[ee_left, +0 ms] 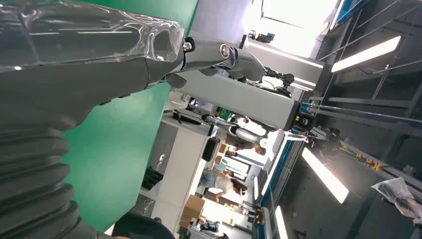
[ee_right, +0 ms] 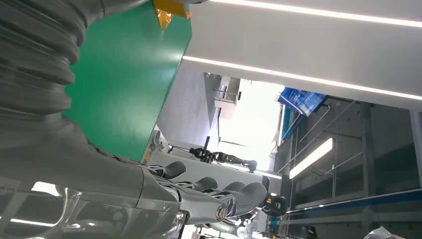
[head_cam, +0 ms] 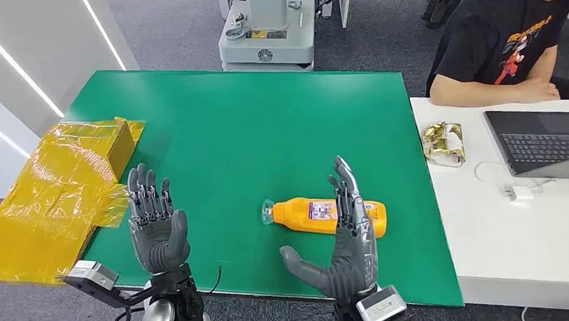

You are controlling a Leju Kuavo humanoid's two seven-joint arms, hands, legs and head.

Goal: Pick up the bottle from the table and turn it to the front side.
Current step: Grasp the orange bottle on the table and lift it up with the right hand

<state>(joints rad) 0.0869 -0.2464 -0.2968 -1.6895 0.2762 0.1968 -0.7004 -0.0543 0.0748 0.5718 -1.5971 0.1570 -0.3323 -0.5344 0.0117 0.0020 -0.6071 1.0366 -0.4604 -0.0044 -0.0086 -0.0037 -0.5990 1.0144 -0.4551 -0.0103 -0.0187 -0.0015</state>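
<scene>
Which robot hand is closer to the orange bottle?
Right. The right hand is raised open just in front of the orange bottle; the left hand is open well off to its left.

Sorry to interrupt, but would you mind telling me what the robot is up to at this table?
Nothing is held yet. An orange bottle lies on its side on the green table, cap pointing to the robot's left. The right robot hand hovers open in front of it, partly hiding it from the head view, fingers spread. The left robot hand is raised and open nearby, beside yellow packaging. A person sits at the adjoining white table with a laptop.
</scene>
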